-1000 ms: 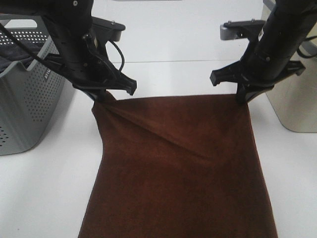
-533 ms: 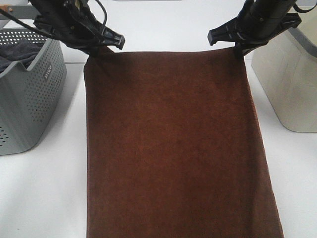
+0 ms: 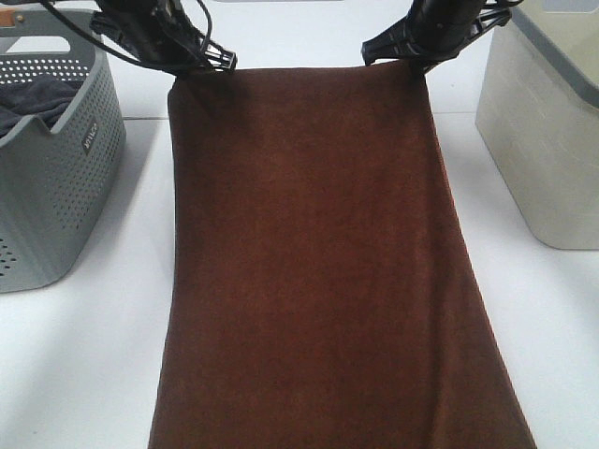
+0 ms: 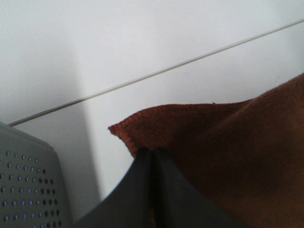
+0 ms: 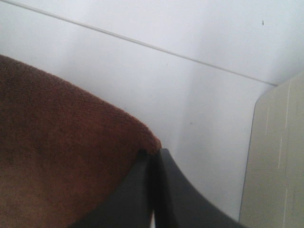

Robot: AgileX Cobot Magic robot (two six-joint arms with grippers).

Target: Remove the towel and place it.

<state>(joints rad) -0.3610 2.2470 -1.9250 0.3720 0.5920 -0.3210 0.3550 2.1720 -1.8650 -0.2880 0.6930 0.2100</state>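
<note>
Slippage was the risk: left gripper [image 4: 152, 156] and right gripper [image 5: 153, 161] each pinched only a corner of the hanging towel [image 3: 318, 262], clamped tight.

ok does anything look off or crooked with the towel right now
Nothing stands out. The towel hangs flat, pinched at one top corner by the left gripper and at the other by the right gripper, its top edge near level, no deep creases.

A perforated grey basket [image 3: 56, 168] holding dark cloth [image 3: 33, 98] stands left, beige bin [image 3: 543, 131] right.
</note>
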